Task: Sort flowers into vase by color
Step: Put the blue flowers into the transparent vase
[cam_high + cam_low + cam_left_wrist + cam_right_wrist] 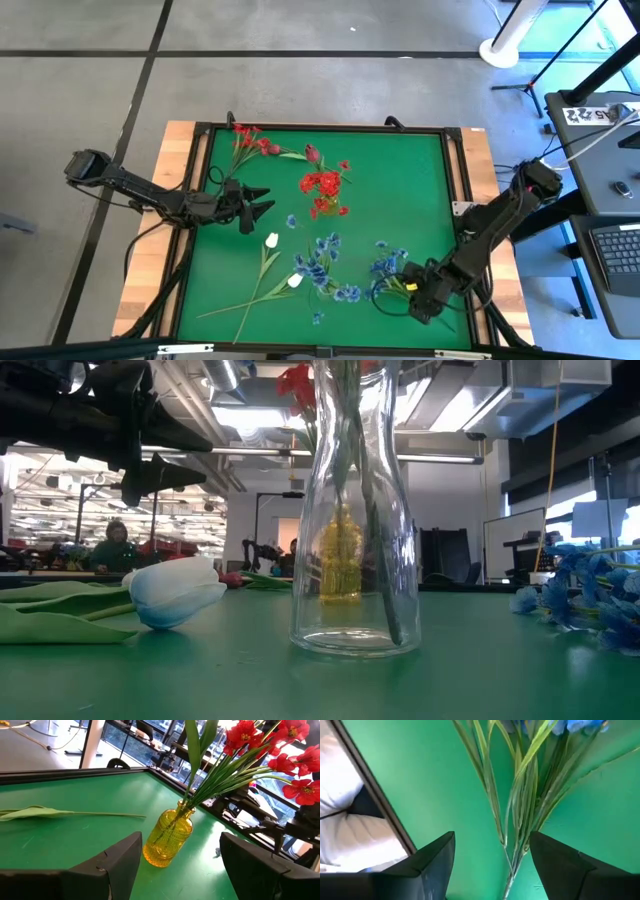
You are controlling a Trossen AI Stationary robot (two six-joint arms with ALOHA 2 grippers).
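Observation:
Red sprays (260,745) stand with their stems in a yellow vase (167,840) mid-table. My left gripper (265,200) hangs open to the vase's left, pointing at it. A clear glass vase (355,510) holds green stems. A red spray (245,140) and a dark pink bud (312,153) lie on the far part of the mat, and white tulips (272,240) lie near the middle. Blue sprays (322,265) lie toward the near right. My right gripper (410,298) points down, open, over the stem bundle (512,820) of the rightmost blue spray (385,266), its fingers on either side without touching.
The green mat (400,190) has a black raised frame (452,180); that frame (370,795) runs close beside my right gripper. A white tulip head (175,592) lies left of the glass vase in the low view. People and equipment show in the room beyond.

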